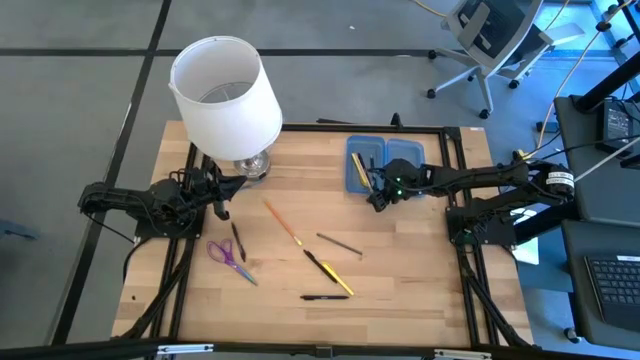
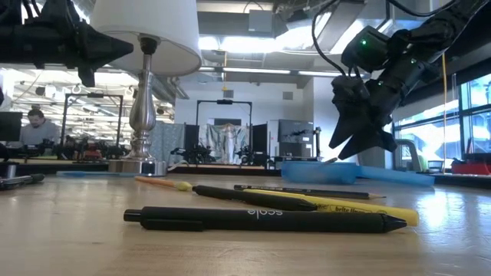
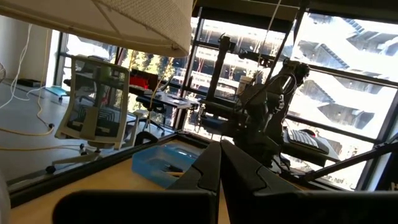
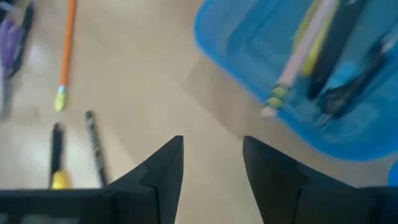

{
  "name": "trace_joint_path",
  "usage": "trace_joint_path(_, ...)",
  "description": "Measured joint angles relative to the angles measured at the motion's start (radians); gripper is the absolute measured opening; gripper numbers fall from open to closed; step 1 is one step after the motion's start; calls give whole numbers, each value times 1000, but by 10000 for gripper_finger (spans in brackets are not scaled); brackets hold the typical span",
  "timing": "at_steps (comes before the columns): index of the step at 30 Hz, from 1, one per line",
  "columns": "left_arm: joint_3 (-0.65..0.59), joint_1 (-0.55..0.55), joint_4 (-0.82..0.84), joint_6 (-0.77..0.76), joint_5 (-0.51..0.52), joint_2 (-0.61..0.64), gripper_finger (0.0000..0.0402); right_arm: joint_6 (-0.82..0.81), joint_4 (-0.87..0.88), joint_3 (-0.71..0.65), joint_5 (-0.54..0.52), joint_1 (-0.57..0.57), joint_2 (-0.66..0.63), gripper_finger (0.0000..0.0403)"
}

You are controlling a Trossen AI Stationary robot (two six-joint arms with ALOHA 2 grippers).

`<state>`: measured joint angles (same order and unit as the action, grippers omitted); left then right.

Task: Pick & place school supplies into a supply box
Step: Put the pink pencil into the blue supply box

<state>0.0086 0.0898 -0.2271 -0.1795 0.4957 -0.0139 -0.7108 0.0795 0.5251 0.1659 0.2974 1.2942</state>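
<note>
Going from the near edge of the desk [image 1: 400, 300]: a black pen [image 1: 325, 297] is lying closest to the front, its long axis running across the desk. Just behind it the yellow pen [image 1: 336, 279] and a dark pen [image 1: 315, 260] are lying diagonally, then a grey pencil [image 1: 339, 244], the orange pencil [image 1: 282, 222] and, more to the left, the purple scissors [image 1: 228, 257] with a black pen [image 1: 238, 242] beside them.

The right gripper [image 1: 378, 197] is hanging open and empty just in front of the supply box [image 1: 385, 160], which is sitting at the far right part of the desk. The remaining supplies are lying toward the near-left from this gripper — the grey pencil looks nearest, with its long axis slanting. The left gripper [image 1: 221, 188] is waiting closed beside the lamp [image 1: 226, 95] – the scissors are nearer to this arm.

The right wrist view is showing several pens and a pencil already inside the supply box; the low view is hiding this behind the box wall.
</note>
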Motion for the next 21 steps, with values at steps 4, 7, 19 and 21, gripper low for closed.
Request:
trace_joint_path(4,0,0,0,1,0,0,4,15,0,0,-12,-1,0,170)
trace_joint_path(7,0,0,0,1,0,0,4,17,0,0,-101,0,0,170)
trace_joint_path(19,0,0,0,1,0,0,4,6,1,0,9,-1,0,170)
trace_joint_path(21,0,0,0,0,0,0,4,6,-1,0,12,-1,0,170)
